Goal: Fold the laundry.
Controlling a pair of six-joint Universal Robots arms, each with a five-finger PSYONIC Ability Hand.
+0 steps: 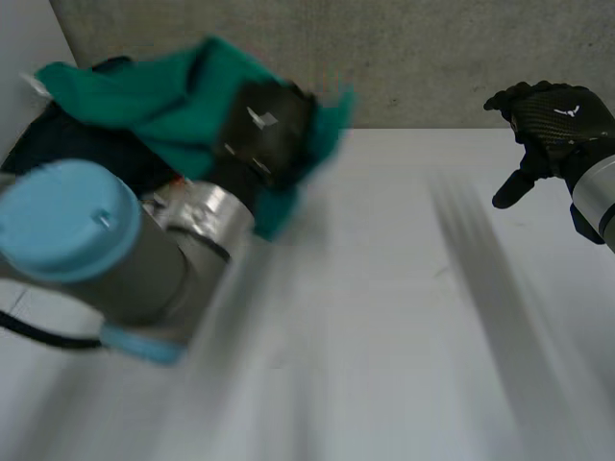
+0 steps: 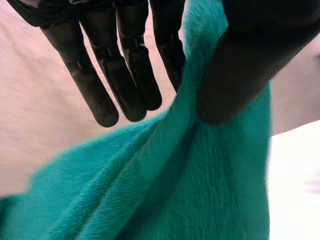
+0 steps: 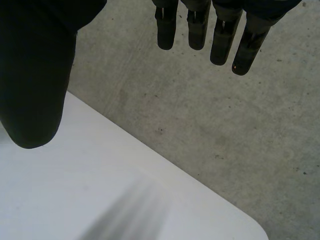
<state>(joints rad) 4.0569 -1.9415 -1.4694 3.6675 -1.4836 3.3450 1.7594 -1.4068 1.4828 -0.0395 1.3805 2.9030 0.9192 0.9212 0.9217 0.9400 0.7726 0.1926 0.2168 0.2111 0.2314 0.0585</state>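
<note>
Left hand: fingers straight, nothing wrapped round them. Thumb presses a fold of the green towel in against the side of the fingers, so it's a thumb pinch, not a full grasp. Towel runs up between thumb and fingers and hangs loose below the fingertips. In the head view it hangs behind the hand, lifted clear of the table. Can't tell whether the pinch is on an edge or mid-cloth. Behind that hand is a dark laundry pile; the towel's far end seems to lie on it.

Right hand: fingers straight, thumb held wide, holding nothing. Hovers above the table's right side, with the fingertips pointing out toward the concrete floor beyond the edge. Well apart from the towel.

My read: the step is getting the towel off the pile and flat on the table, no fold made yet. To do it well:
- carry low and let the hanging part land first
- drag it out to flatten
- hold thumb pressure, since a thin pinch may slip
- bring the right hand in for a free corner before letting go
</note>
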